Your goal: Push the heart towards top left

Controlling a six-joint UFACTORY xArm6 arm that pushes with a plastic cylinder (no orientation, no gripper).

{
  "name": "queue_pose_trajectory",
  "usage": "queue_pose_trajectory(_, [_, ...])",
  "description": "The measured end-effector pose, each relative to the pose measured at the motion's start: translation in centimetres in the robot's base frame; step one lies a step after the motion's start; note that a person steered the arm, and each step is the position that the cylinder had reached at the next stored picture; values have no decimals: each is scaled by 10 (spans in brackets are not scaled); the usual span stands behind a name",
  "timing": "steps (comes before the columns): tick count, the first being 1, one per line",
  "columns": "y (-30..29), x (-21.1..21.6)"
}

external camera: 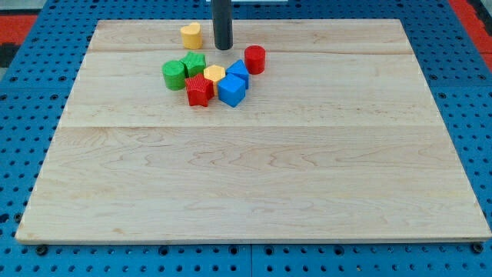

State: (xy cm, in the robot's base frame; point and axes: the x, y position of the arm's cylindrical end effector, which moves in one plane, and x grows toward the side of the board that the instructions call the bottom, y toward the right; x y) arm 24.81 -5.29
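Blue cube [231, 90] and red block [199, 90] nearest, yellow heart [191, 35] beyond, my tip [223, 48] just right, no jaws

**Single fixed view, front-high, looking down the board**

One camera only, so no shared overlap. It sits above the near edge of the wooden surface [254, 192], angled down and facing the far edge. Moderate distance: the whole surface fits, corners included, with blue pegboard [469, 92] on all sides. Far edge narrower than near edge. The rod enters from the view's top, its upper part cropped.
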Motion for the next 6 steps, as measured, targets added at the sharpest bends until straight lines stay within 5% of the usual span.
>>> queue_pose_trajectory(2, [-132, -48])
queue_pose_trajectory(6, [-114, -51])
